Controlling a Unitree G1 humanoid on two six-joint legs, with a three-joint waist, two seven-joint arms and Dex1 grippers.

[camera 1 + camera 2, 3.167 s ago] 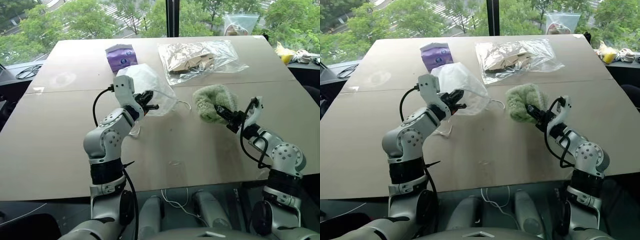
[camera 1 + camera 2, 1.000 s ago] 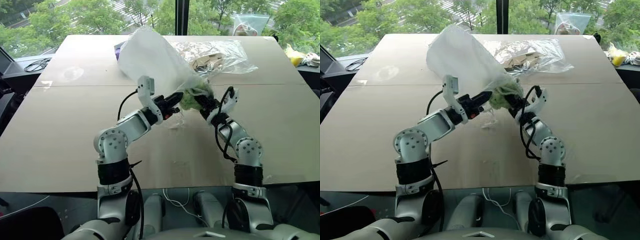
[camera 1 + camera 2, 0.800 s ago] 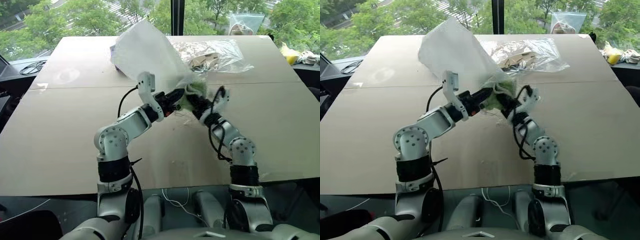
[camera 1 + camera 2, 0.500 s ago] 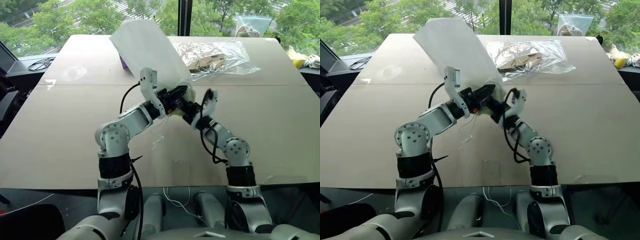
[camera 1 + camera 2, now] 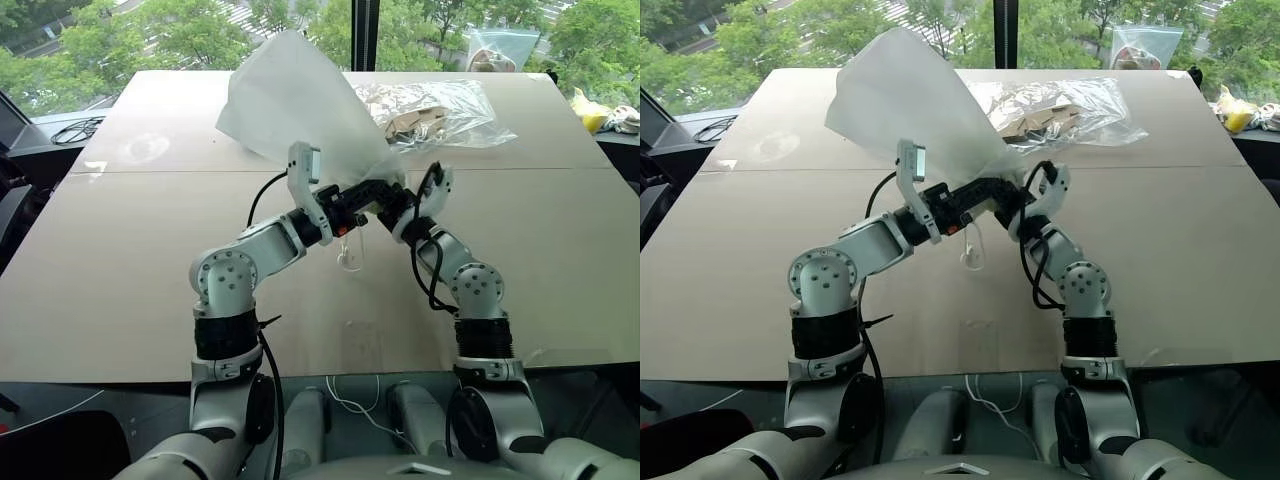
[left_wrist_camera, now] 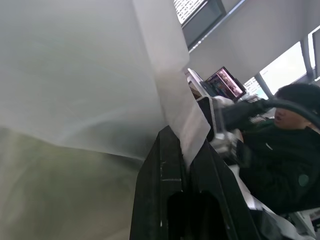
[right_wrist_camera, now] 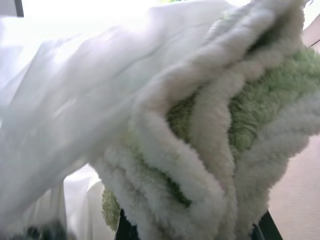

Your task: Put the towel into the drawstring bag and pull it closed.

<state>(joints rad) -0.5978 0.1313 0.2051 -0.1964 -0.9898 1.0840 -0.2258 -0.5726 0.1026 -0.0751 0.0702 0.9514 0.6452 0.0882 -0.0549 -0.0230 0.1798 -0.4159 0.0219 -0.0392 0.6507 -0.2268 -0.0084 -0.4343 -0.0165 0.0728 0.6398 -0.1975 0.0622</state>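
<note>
Tan table (image 5: 120,260) beneath raised drawstring bag (image 5: 290,115). Left gripper (image 5: 368,193) pinching bag rim; right gripper (image 5: 395,203) clamping towel (image 7: 225,125) at bag mouth. Best pushed deep before release, rim held taut.

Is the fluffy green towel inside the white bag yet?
Partly in: the towel bunches at the bag's mouth with white fabric draped over it. How deep, cannot tell.
</note>
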